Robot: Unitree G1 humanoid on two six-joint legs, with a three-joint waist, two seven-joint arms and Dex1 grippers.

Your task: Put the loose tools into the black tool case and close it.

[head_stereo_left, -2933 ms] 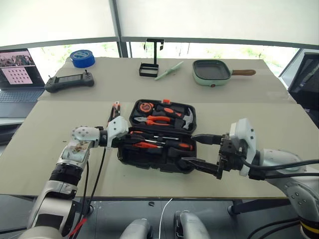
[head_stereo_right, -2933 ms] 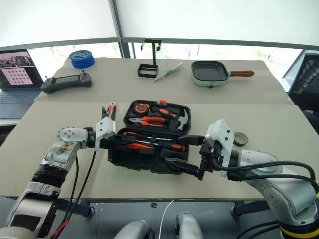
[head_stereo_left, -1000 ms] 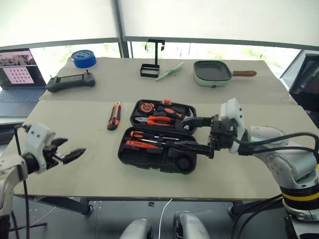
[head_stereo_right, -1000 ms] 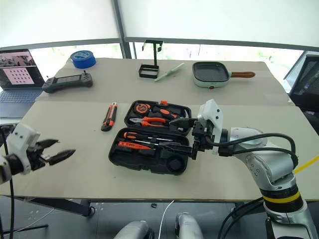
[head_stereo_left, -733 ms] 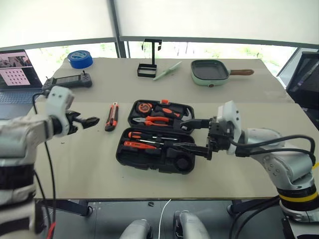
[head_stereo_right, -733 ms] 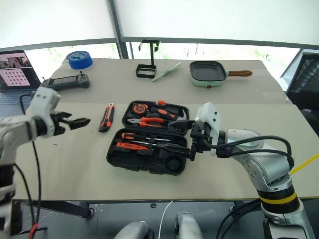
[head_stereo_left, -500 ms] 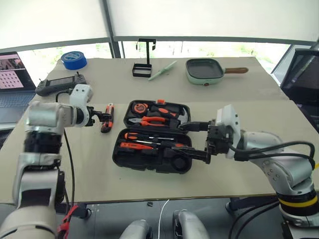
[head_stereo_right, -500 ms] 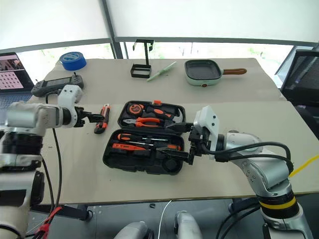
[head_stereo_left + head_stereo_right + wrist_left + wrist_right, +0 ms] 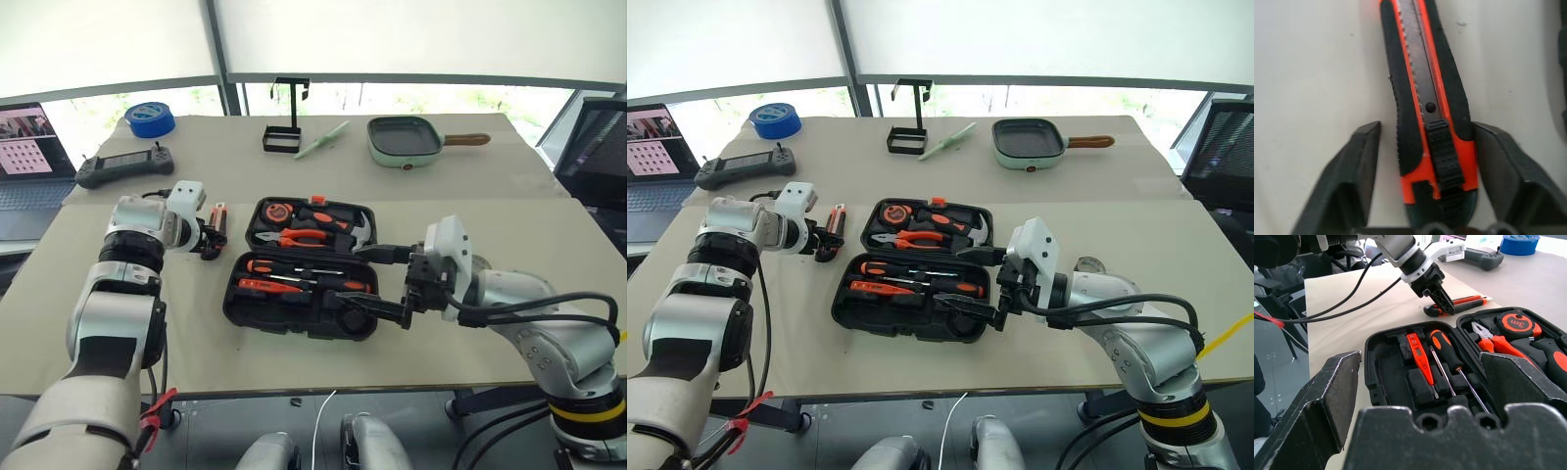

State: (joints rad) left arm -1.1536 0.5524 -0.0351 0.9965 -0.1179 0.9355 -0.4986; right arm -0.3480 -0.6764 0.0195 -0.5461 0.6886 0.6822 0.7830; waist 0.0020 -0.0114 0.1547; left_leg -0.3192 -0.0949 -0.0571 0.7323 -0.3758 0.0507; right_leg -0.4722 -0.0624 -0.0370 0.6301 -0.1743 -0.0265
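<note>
Right now the left end effector (image 9: 1420, 161) is down at the black-and-orange utility knife (image 9: 214, 231), which lies flat on the tabletop just beside the left side of the black tool case (image 9: 304, 266). In the left wrist view the knife's long axis runs straight away between the two fingers (image 9: 1359, 166); its slider end sits in the gap, with a sliver of tabletop showing between it and each finger, so the jaws stand apart around it and are not clamped on it. The left arm is plainly the nearer one; lifting the knife turns on closing across its narrow width. The case lies open toward the near edge of the tabletop, the orange-handled screwdrivers (image 9: 294, 276) seated in its near half, pliers, hammer and tape measure in the far half. The right end effector (image 9: 972, 284) hovers at the case's right side, fingers spread wide and holding nothing; in the right wrist view they frame the open case. A small grey tape roll (image 9: 1087, 265) rests behind the right forearm. Nothing blocks the short path from knife to case. Near the far edge lie a game controller (image 9: 124, 167), a blue tape roll (image 9: 150, 118) and a green pan (image 9: 404, 138).
</note>
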